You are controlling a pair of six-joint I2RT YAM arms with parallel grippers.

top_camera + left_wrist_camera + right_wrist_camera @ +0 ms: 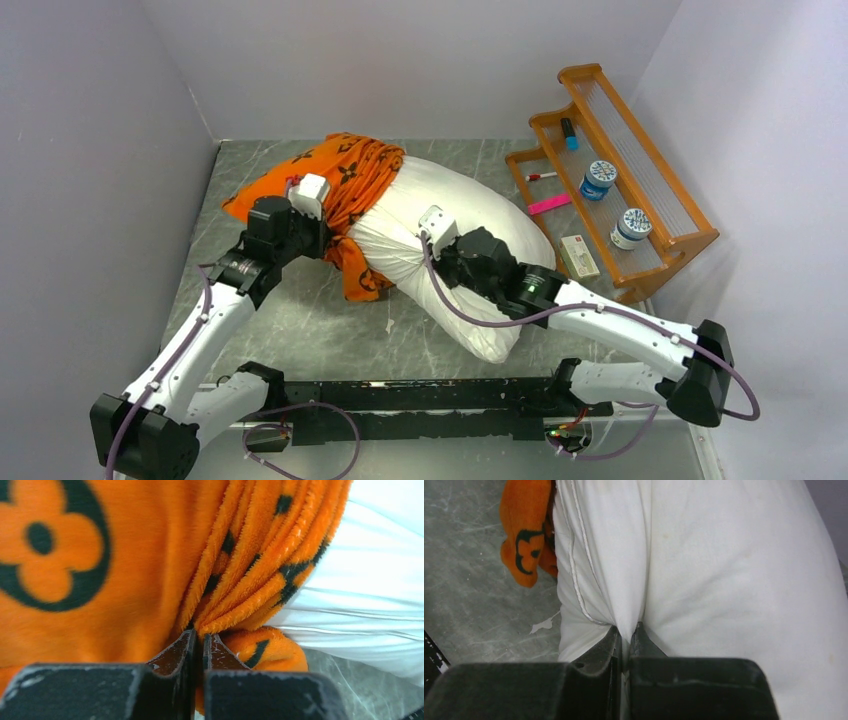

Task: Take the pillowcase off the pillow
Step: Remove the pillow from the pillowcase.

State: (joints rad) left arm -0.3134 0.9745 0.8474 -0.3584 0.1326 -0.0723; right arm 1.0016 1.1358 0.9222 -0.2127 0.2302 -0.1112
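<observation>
The orange pillowcase (345, 178) with dark motifs is bunched over the far-left end of the white pillow (460, 215), which lies across the middle of the table. My left gripper (198, 636) is shut on a gathered fold of the pillowcase (130, 560) at its open edge, with the pillow (370, 580) just to the right. My right gripper (625, 629) is shut on a pinch of the pillow (724, 570) near its seam, and a hanging corner of the pillowcase (526, 535) shows at upper left.
A wooden stepped rack (620, 170) stands at the right back with two jars (598, 180), markers and a pink item. A small white box (578, 256) lies beside it. Grey walls close in the left, back and right.
</observation>
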